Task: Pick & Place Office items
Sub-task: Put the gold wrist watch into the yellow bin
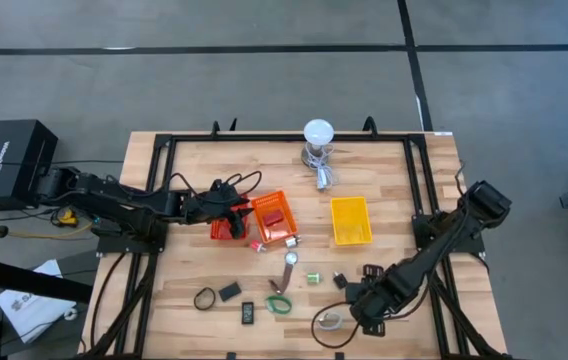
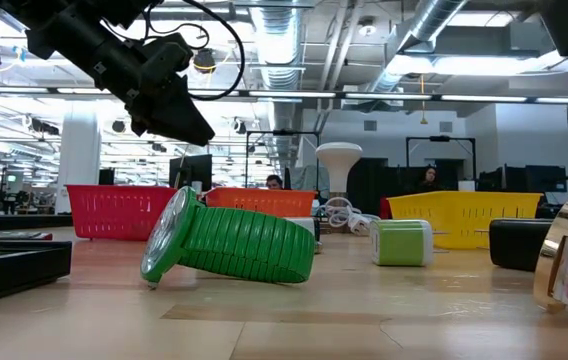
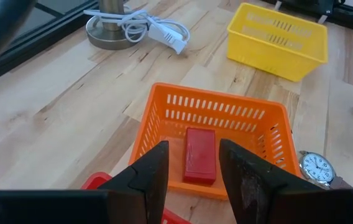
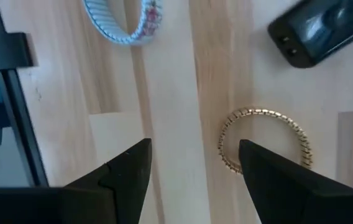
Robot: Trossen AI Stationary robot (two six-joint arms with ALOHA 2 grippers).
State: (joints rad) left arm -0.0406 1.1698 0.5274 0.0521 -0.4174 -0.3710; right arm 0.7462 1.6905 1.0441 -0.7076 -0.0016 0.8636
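My left gripper (image 1: 241,212) hangs open over the red basket, by the left rim of the orange basket (image 3: 270,118). A red block (image 3: 199,155) lies flat on that basket's floor, showing between the fingers. My right gripper (image 1: 357,303) is open low over the table's near right part, just short of a gold band ring (image 4: 265,140) that lies flat on the wood. A pale blue band (image 4: 123,23) and a black device (image 4: 318,30) lie beyond it. A green watch band (image 2: 234,245), a black ring (image 1: 204,298) and black blocks (image 1: 229,292) lie along the near edge.
The red basket (image 1: 222,230) stands left of the orange one and the yellow basket (image 1: 350,220) to its right. The white-domed lamp (image 1: 317,135) and its coiled cable (image 3: 151,25) sit near the far edge. A watch (image 3: 317,168) lies beside the orange basket. Bare wood lies between the baskets and the lamp.
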